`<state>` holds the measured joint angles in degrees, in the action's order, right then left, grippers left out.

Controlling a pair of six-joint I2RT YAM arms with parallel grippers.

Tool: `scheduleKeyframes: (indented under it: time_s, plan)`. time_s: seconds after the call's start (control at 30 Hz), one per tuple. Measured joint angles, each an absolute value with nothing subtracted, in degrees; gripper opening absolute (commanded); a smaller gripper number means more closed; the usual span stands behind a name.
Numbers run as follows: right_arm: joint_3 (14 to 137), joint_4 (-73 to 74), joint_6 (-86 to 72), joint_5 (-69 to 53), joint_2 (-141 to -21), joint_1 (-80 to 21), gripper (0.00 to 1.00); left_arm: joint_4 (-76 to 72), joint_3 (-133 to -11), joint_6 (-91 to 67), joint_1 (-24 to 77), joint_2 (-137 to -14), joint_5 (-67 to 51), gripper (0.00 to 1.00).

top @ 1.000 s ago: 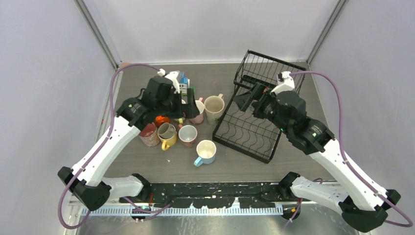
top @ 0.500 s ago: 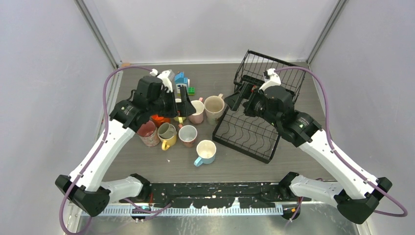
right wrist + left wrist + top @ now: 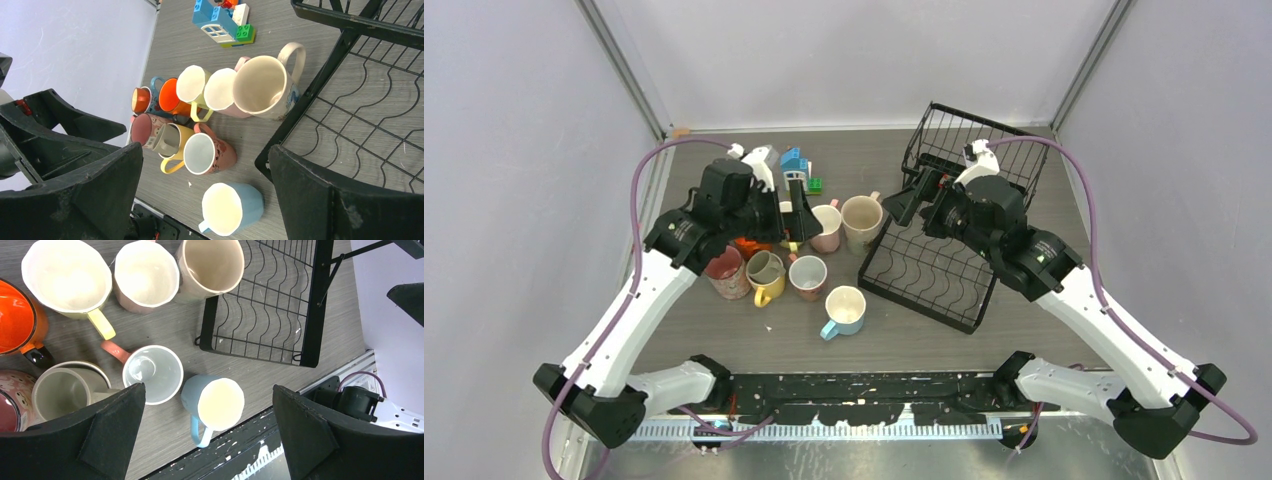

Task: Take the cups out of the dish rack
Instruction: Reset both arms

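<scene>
The black wire dish rack [image 3: 929,270] stands right of centre, and no cups show on its base slots [image 3: 265,305]; my right arm covers part of its upper basket. Several cups cluster on the table to its left: light blue [image 3: 845,309], salmon [image 3: 808,276], grey nested in yellow [image 3: 765,274], dark red [image 3: 727,274], orange [image 3: 750,244], pink [image 3: 828,228] and beige [image 3: 862,219]. My left gripper [image 3: 801,213] hangs open above the cluster, the light blue cup [image 3: 216,403] far below its fingers. My right gripper [image 3: 906,205] hovers open over the rack's left edge [image 3: 320,85], holding nothing.
A blue, white and green toy block house [image 3: 796,168] stands behind the cups, also seen from the right wrist [image 3: 223,22]. The black base rail [image 3: 864,385] runs along the table's near edge. Pale walls close in on three sides.
Both arms shifted left over the last second, the right one toward the rack's left edge, the left one slightly back. Both grippers stayed open. No cup moved.
</scene>
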<state>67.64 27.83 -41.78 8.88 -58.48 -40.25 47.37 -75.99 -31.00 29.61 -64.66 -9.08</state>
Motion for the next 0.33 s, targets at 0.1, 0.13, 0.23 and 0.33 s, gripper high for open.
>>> scheduleKeyframes:
  time_s: [0.1, 0.13, 0.23, 0.33]
  plan:
    - [67.7, 27.9, -41.8, 8.9, -58.4, -40.2, 1.0, 47.3, -75.6, -31.0, 29.6, -64.2, -9.1, 1.0]
    - [67.7, 27.8, -41.8, 8.9, -58.4, -40.2, 1.0, 47.4, -75.4, -31.0, 29.6, -64.0, -9.1, 1.0]
    - [67.6, 27.9, -41.8, 8.9, -58.1, -40.2, 1.0, 47.4, -75.2, -31.0, 29.6, -63.4, -9.1, 1.0]
    - [67.6, 27.9, -41.8, 8.9, -57.9, -40.2, 1.0, 47.3, -75.0, -31.0, 29.6, -62.8, -9.0, 1.0]
